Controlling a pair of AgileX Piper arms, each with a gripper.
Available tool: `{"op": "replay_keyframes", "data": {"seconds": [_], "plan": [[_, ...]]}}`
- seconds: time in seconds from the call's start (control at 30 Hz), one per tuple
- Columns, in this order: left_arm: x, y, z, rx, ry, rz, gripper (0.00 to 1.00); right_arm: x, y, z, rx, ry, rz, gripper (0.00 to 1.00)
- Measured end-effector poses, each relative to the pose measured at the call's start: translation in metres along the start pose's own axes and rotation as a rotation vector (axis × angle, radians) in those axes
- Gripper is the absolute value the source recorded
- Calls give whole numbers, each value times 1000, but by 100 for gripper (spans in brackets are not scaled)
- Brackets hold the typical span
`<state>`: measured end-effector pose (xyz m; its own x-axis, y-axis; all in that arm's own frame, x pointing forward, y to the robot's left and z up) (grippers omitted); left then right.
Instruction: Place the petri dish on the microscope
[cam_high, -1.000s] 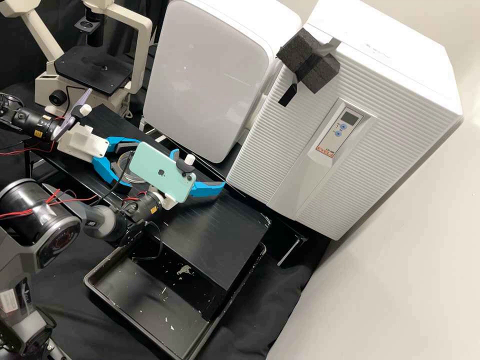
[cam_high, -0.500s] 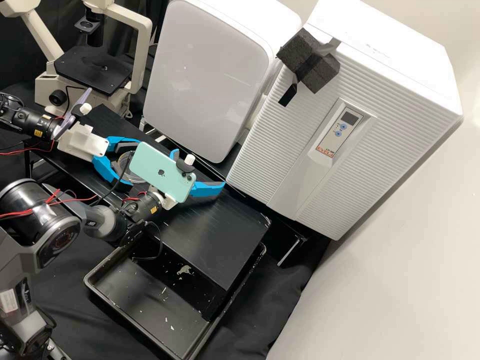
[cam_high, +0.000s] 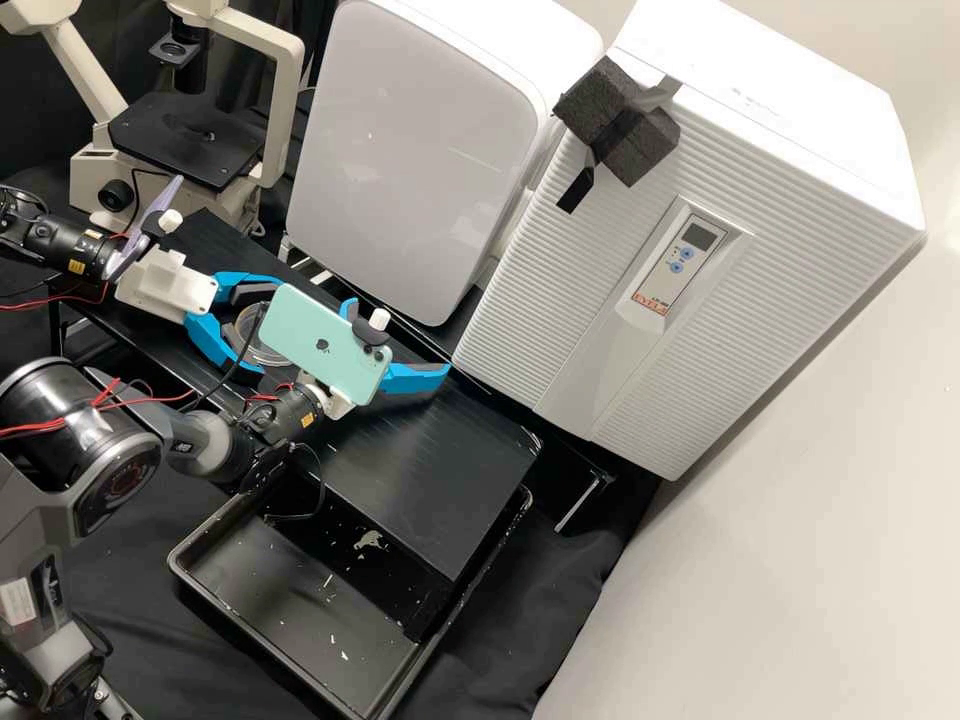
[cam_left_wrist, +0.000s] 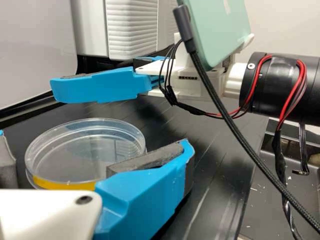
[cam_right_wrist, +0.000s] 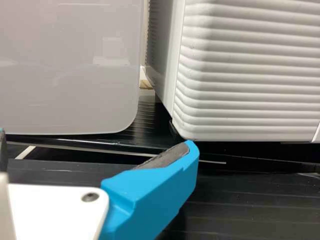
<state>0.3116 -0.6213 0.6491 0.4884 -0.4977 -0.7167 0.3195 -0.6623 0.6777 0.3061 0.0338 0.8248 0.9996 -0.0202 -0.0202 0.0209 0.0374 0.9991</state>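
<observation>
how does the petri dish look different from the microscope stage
The petri dish is round, while the microscope stage is roughly rectangular. The dish is clear with a yellow band low on its side; the stage is black. The dish sits on the bench; the stage is part of the microscope. Both look level.

The fingers (cam_left_wrist: 145, 202) of my left hand (cam_high: 268, 328) and right hand (cam_high: 402, 338) are smooth blue plastic with a soft sheen; their grey pads (cam_left_wrist: 145, 159) look matt and rough. The petri dish (cam_left_wrist: 85, 145) is transparent and glossy. My table (cam_high: 440, 470) has a finely lined, low-sheen black surface, while the tray (cam_high: 280, 585) looks like smooth, slightly shiny plastic. I see matt black cloth (cam_high: 545, 610), coarse matt foam (cam_high: 610, 115), a glossy phone back (cam_high: 300, 330), a braided cable (cam_left_wrist: 250, 160), a smooth, painted-looking microscope (cam_high: 284, 115), and a ribbed white cabinet front (cam_high: 560, 300).
</observation>
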Motion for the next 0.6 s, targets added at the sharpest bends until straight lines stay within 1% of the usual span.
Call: {"op": "replay_keyframes", "data": {"seconds": [0.03, 0.07, 0.17, 0.23, 0.6], "plan": [[0, 0, 0, 0, 0, 0, 100, 0, 0, 0, 0, 0, 0, 100], [0, -1, 0, -1, 0, -2, 0, 0, 0, 0, 0, 0, 0, 100], [1, -3, -1, 2, 2, -6, 0, 0, 0, 0, 0, 0, 0, 100], [1, -2, -2, 16, 5, -1, 0, 0, 0, 0, 0, 0, 0, 100], [1, -3, -2, 10, 8, 3, 0, 0, 0, 0, 0, 0, 0, 100]]}}
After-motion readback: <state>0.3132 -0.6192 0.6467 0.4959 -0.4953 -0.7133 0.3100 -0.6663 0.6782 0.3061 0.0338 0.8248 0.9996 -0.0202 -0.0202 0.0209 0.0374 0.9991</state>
